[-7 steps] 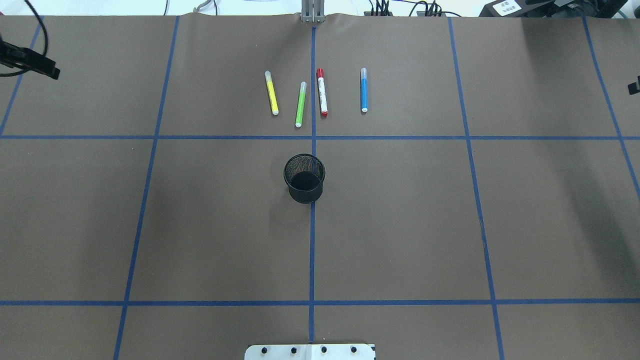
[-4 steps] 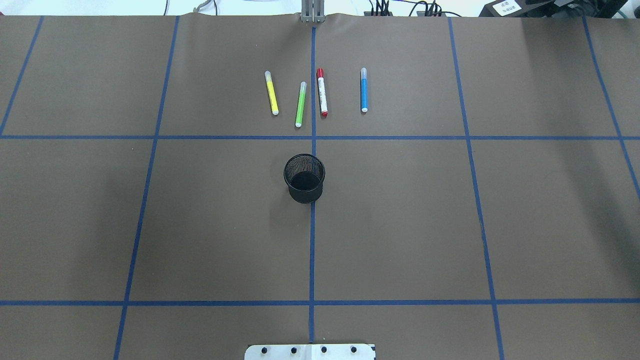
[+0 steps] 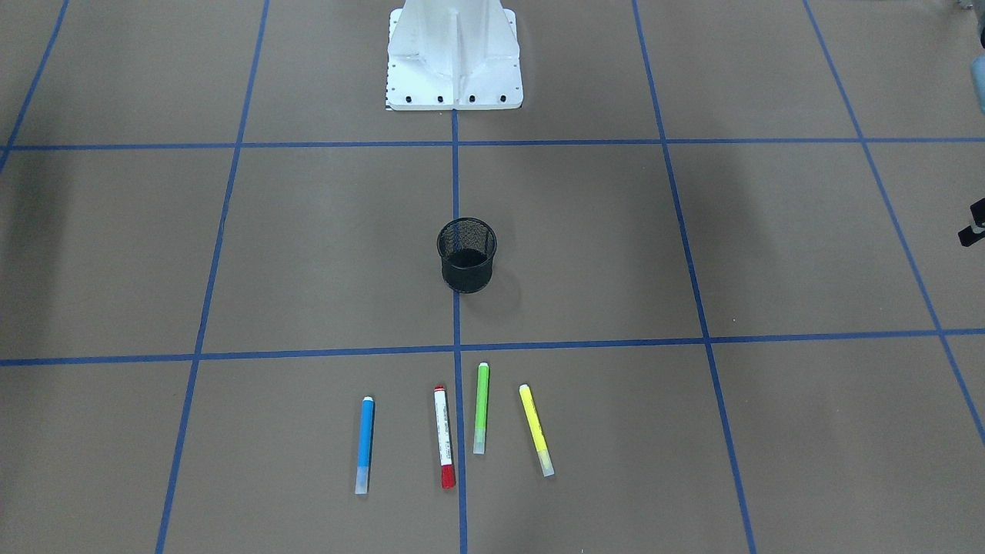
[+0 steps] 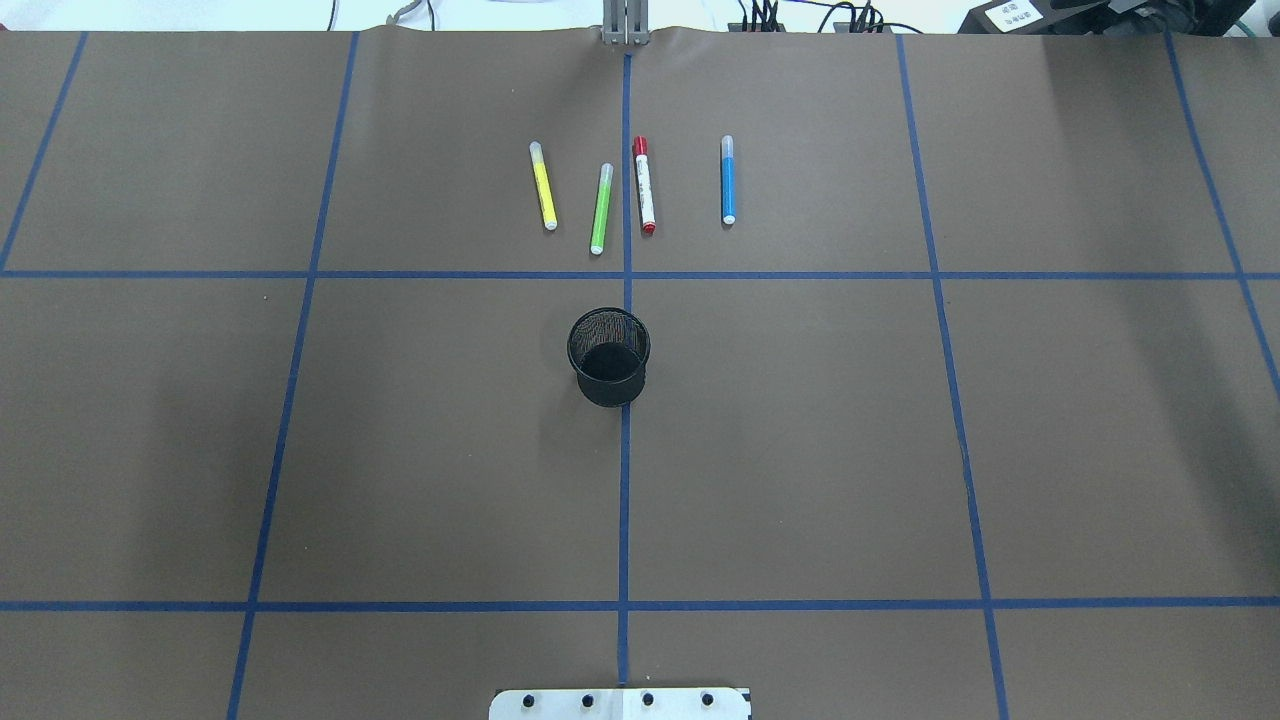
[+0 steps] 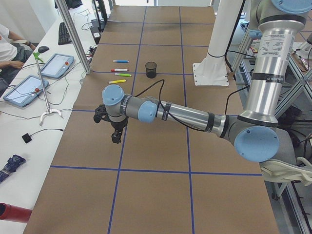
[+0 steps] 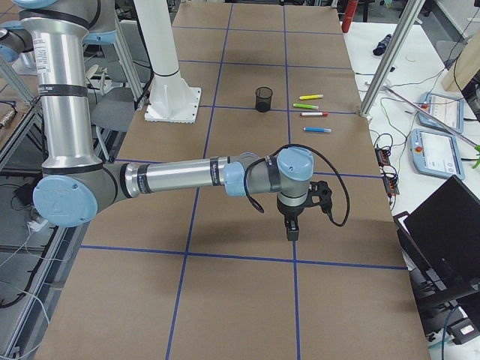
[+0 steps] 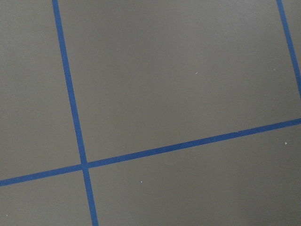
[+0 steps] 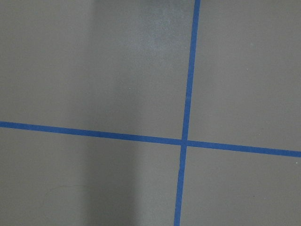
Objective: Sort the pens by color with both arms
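Four pens lie side by side on the brown table at the far middle: yellow (image 4: 543, 186), light green (image 4: 601, 208), white with red cap (image 4: 644, 185) and blue (image 4: 728, 180). In the front-facing view they are blue (image 3: 365, 445), red (image 3: 443, 436), green (image 3: 481, 408) and yellow (image 3: 535, 429). My left gripper (image 5: 115, 140) hangs over the table's left end, far from the pens. My right gripper (image 6: 291, 234) hangs over the right end. I cannot tell whether either is open or shut. Both wrist views show only bare table and tape.
A black mesh cup (image 4: 608, 356) stands upright at the table's middle, nearer me than the pens. The white mounting base (image 4: 620, 703) is at the near edge. Tablets (image 5: 56, 66) and a metal post (image 5: 75, 36) stand beyond the far edge.
One second ago the left gripper showed at the overhead view's left edge and a black bit at its right edge. Both have moved outward, out of that view. Pens and cup have not moved.
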Motion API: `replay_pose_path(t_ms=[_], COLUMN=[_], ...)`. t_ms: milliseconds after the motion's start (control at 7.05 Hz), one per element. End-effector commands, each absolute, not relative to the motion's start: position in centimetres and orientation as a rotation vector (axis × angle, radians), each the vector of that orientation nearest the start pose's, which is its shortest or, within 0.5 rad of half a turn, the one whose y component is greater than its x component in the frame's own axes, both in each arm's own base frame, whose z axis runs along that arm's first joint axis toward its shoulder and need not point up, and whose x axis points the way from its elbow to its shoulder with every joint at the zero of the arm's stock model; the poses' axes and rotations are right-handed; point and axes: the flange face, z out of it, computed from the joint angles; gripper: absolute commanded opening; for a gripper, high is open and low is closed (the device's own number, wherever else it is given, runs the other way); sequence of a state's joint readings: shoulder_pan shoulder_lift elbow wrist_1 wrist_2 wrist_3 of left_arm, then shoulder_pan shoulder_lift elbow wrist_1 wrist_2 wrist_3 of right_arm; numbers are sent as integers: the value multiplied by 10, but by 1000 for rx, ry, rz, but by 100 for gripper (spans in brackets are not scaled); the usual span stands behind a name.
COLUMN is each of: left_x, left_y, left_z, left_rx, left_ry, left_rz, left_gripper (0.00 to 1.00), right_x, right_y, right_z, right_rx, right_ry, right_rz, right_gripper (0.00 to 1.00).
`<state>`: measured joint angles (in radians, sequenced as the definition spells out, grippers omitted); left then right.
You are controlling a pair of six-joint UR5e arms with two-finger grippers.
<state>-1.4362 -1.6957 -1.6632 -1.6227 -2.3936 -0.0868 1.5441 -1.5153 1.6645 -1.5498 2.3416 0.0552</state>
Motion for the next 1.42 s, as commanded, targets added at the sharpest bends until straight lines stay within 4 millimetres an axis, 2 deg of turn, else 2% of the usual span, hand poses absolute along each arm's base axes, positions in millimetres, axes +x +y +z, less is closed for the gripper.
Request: replay_pose_path(t_ms=[0,567,851,1276], left_x=[15,17,16,15], left_y=[-551,-556,-553,-550], left_z=[534,526,511,505], left_rx=[172,188,213,226], left_ry=[843,837,842,844], left_rz=[162,161,171,174], left_gripper=[100,100,100,100], right_x=[50,49,49,46], right_y=[-524,-528,-530,-530], right_z=[581,577,567,556], right_rx=[129,131,159,199], right_ry=[-775,-775,-786,-805], right_rz=[-31,-34,-49,-77], right_gripper=[99,99,99,99])
